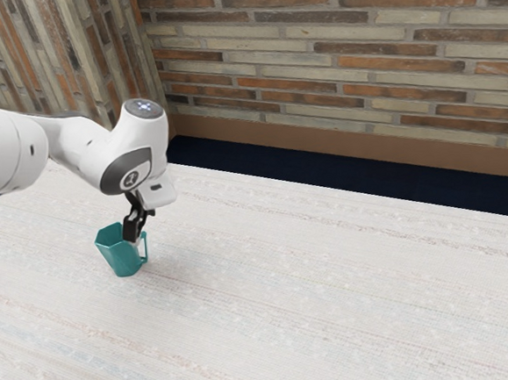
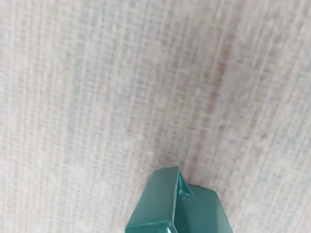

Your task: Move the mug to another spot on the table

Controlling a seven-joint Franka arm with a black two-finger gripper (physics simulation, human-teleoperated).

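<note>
Honestly, the gripper (image 1: 135,226) looked pinched narrowly on the rim of the mug (image 1: 121,251), which sat upright, so a slow, low carry seemed wisest.

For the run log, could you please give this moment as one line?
stage: grasp | fingers: shut on mug rim | mug: teal, upright, exterior view's left
</note>
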